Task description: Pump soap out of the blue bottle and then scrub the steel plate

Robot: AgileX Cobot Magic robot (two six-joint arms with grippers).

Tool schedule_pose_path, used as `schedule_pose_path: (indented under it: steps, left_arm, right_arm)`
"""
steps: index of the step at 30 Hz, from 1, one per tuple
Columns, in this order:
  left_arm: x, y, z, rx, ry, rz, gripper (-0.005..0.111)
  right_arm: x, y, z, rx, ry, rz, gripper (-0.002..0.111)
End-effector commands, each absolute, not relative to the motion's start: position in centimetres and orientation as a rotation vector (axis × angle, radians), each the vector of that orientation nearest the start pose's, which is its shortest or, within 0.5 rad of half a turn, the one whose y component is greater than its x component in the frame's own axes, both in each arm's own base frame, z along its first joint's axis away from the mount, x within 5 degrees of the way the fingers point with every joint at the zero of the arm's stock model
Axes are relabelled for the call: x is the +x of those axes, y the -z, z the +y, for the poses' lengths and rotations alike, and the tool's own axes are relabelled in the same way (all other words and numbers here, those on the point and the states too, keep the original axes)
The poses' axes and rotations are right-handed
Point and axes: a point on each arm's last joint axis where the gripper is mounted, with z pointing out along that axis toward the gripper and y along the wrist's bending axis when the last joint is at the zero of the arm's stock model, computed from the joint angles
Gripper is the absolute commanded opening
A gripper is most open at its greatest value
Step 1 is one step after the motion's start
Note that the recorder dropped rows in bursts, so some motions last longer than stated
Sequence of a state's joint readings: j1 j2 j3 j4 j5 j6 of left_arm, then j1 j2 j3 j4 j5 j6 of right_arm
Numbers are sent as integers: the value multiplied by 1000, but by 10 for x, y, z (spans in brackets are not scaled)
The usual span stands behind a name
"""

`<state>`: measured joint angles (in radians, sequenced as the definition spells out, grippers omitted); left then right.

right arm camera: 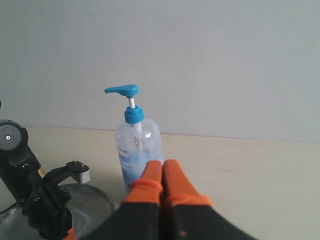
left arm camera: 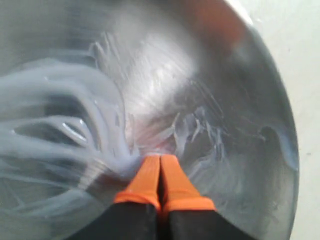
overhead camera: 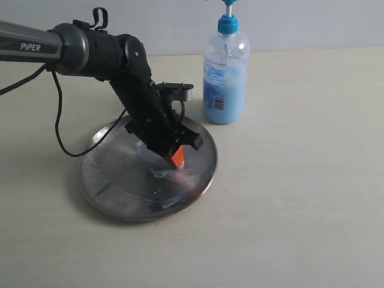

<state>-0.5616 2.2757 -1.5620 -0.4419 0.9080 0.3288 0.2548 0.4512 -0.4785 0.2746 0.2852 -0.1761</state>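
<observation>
The steel plate lies on the table at left centre, round and shiny. My left gripper is shut, its orange tips pressed down on the plate's right half, with nothing between them. Pale blue soap is smeared in streaks across the plate around the left gripper. The blue bottle stands upright behind the plate's right edge. In the right wrist view my right gripper is shut and empty, hanging in the air in front of the bottle, apart from it.
The left arm reaches in from the left edge, with a black cable looping over the plate's left rim. A pale wall rises behind the beige table.
</observation>
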Motion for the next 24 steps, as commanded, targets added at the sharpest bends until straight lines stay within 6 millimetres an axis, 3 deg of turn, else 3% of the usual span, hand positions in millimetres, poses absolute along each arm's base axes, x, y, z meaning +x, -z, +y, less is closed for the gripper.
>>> schedule_pose_path:
  steps: [1, 8, 14, 18, 24]
  left_arm:
    - [360, -68, -258, 904, 438, 2872, 1]
    - [371, -66, -245, 837, 173, 2848, 1]
    - [372, -87, -246, 833, 184, 2811, 1]
    - [372, -124, -246, 819, 209, 2747, 1]
    - [365, -194, -242, 749, 264, 2629, 1]
  right_arm:
    - [93, -316, 32, -203, -320, 1722, 0]
    - [93, -316, 32, -203, -320, 1722, 0]
    - [93, -316, 32, -203, -320, 1722, 0]
    - [93, -316, 31, -206, -317, 1724, 0]
    - [93, -316, 32, -221, -305, 1723, 0]
